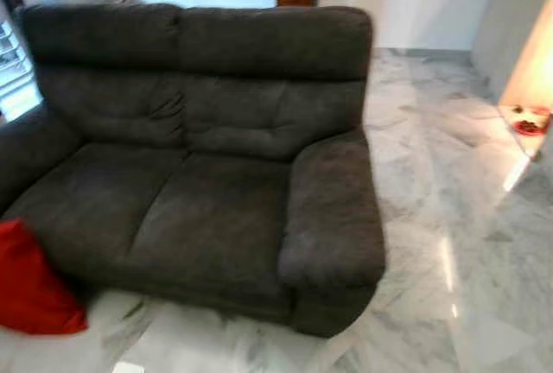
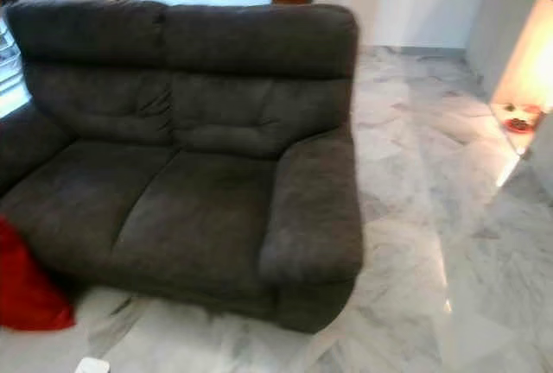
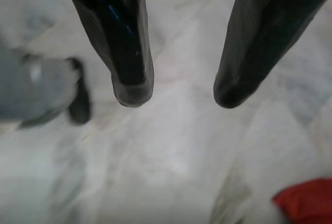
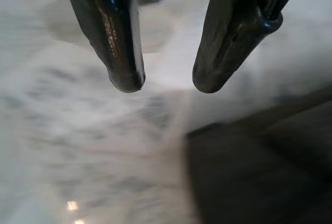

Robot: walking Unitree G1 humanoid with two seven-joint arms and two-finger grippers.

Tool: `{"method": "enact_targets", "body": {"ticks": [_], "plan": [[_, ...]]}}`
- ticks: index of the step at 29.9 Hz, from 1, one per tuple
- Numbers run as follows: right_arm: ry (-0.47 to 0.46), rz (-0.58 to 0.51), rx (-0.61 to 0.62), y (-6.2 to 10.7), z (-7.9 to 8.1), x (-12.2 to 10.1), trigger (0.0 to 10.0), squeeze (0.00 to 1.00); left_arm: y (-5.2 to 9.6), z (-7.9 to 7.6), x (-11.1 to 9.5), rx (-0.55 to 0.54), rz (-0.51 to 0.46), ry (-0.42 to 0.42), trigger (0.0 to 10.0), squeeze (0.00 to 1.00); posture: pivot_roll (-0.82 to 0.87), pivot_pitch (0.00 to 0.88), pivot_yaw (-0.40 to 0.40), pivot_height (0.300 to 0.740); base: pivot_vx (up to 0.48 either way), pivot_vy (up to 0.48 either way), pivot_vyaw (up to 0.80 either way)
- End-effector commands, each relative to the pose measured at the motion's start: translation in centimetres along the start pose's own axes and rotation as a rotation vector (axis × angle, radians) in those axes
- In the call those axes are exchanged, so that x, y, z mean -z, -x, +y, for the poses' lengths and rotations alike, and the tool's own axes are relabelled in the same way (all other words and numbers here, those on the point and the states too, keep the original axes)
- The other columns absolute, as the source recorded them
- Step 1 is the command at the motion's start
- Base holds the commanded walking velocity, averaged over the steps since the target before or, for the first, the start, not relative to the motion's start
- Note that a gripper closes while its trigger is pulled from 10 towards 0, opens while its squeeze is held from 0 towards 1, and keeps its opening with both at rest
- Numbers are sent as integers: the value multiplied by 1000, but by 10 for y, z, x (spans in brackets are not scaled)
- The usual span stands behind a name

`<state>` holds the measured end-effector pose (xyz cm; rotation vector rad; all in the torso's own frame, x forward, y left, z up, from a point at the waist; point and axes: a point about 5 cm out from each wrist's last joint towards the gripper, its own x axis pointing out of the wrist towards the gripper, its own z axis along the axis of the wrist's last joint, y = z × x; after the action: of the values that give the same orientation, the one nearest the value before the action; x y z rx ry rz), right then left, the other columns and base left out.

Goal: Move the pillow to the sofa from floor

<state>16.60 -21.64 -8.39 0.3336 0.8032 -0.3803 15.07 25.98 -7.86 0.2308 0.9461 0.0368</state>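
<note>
At the lower left of the head view the red pillow [image 1: 30, 282] lies on the marble floor [image 1: 449, 218] against the dark sofa [image 1: 207, 209], so the robot should turn left toward it and lower the left gripper [image 3: 179, 92], fingers apart and empty, while the right gripper [image 4: 166, 81], also open, hangs idle.

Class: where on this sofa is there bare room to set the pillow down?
Both seat cushions of the dark grey fabric sofa lie bare, bordered by backrest and armrests. The only clutter is the red pillow on the marble floor at its front left corner.
</note>
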Motion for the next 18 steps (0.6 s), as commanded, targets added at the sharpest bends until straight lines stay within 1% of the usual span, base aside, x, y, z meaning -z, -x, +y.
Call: {"method": "enact_targets", "body": {"ticks": [1, 7, 12, 18], "plan": [[24, 19, 27, 2, -11, 2, 10000, 0, -1, -3, -1, 4, 1, 10, 10000, 0, 17, 42, 53, 740, 0, 480, 0], [22, 16, 29, 2, -11, 2, 10000, 0, -1, -4, -1, 9, 3, 14, 10000, 0, 12, 40, 57, 740, 0, 459, 0], [38, 25, 26, 2, -10, 4, 10000, 0, -1, -3, -1, 5, 4, 18, 10000, 0, 14, 38, 55, 740, 0, 480, 0], [33, 29, 27, 3, -11, 6, 10000, 0, -1, -2, -1, 4, 4, 19, 10000, 0, 10, 38, 59, 740, 0, 480, 0]]}}
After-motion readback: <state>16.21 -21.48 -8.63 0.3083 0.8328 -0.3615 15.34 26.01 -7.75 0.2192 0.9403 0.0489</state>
